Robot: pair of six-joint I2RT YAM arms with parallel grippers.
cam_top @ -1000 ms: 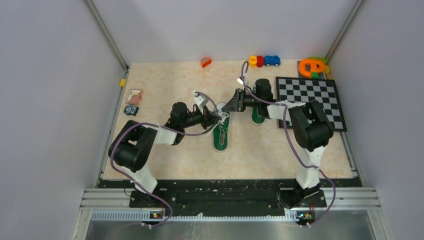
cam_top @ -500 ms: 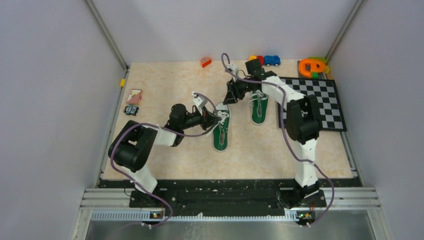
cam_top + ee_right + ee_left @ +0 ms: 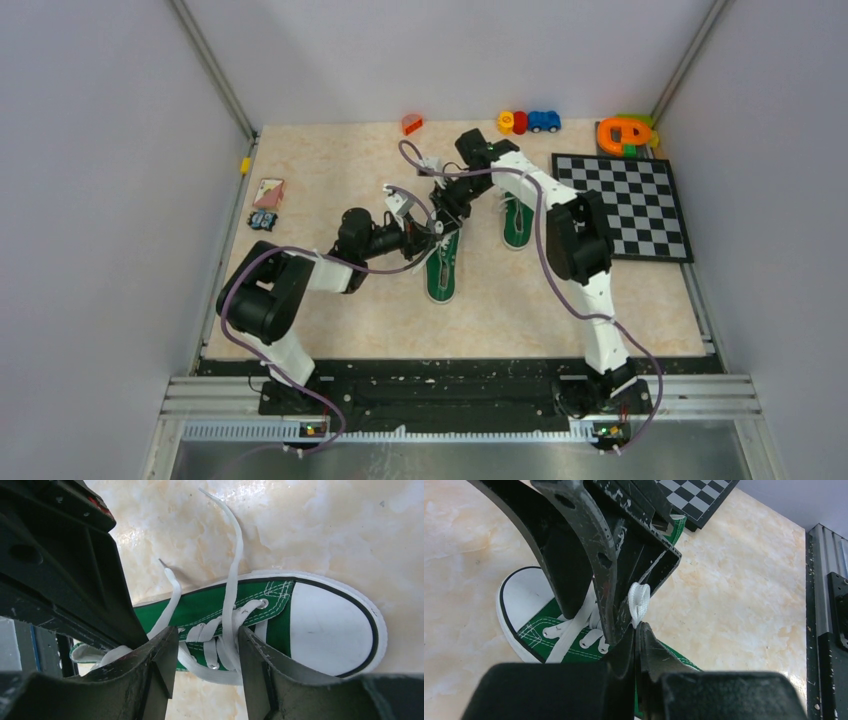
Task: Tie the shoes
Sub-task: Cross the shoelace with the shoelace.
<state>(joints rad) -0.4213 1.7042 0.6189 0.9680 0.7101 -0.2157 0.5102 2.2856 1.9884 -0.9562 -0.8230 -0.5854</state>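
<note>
Shoes (image 3: 441, 275) are tied one at a time, and the work centres on the left gripper (image 3: 636, 636). Its fingers are pressed together on a small lace loop (image 3: 639, 600), pinching it at the base. The loop is lifted clear above the nearer shoe (image 3: 549, 630), probably so that it stays standing and taut while the other arm works around it.

Right beside that loop is the right gripper (image 3: 206, 636), its fingers parted and closed on nothing. In its own wrist view it hangs over the eyelet rows with crossed lace between its fingers. It looks placed to take a strand and carry it round the held loop. One free lace end (image 3: 231, 545) trails over the side of the shoe, and a shorter end lies beside it; both are slack, so the bow is judged not yet formed.

Seen from above, this shoe lies mid-counter with its toe towards the far side. The other shoe (image 3: 517, 225) lies near it to the right, beside the chessboard (image 3: 620, 205), with neither gripper on it. Small toys (image 3: 528, 122) line the far edge, well apart from the work.
</note>
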